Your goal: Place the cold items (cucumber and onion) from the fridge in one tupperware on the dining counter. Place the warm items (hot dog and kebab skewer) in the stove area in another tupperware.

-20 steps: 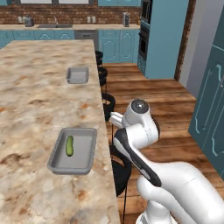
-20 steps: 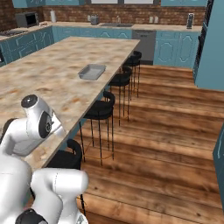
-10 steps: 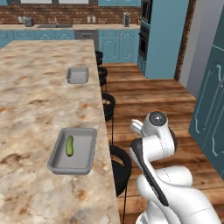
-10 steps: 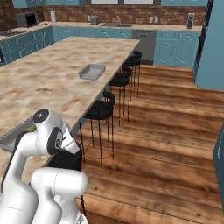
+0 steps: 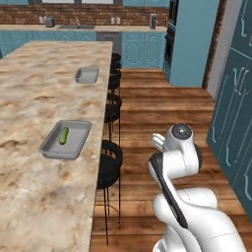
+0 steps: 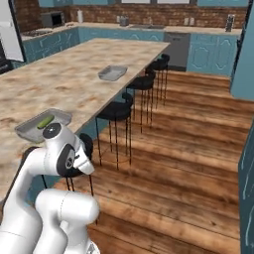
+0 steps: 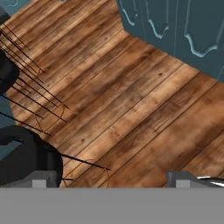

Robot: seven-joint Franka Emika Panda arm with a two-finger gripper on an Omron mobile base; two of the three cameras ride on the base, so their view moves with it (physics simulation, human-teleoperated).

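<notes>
The cucumber [image 5: 64, 135] lies lengthwise in the near tupperware [image 5: 53, 150] on the dining counter [image 5: 34, 93], up-left of the arm, whose released tool [image 7: 111, 179] points down at the wooden floor [image 7: 131, 109].

Marbled stone dining counter [image 5: 29, 98], matt grey trays [image 5: 49, 147], planked wood floor [image 7: 131, 109]

In the left base view the cucumber [image 5: 64, 136] lies in the near tray [image 5: 49, 147] at left centre on the dining counter [image 5: 39, 197], a second tray [image 5: 87, 75] sits behind it toward the upper left, and stools [image 5: 109, 165] line the counter's right edge.
</notes>
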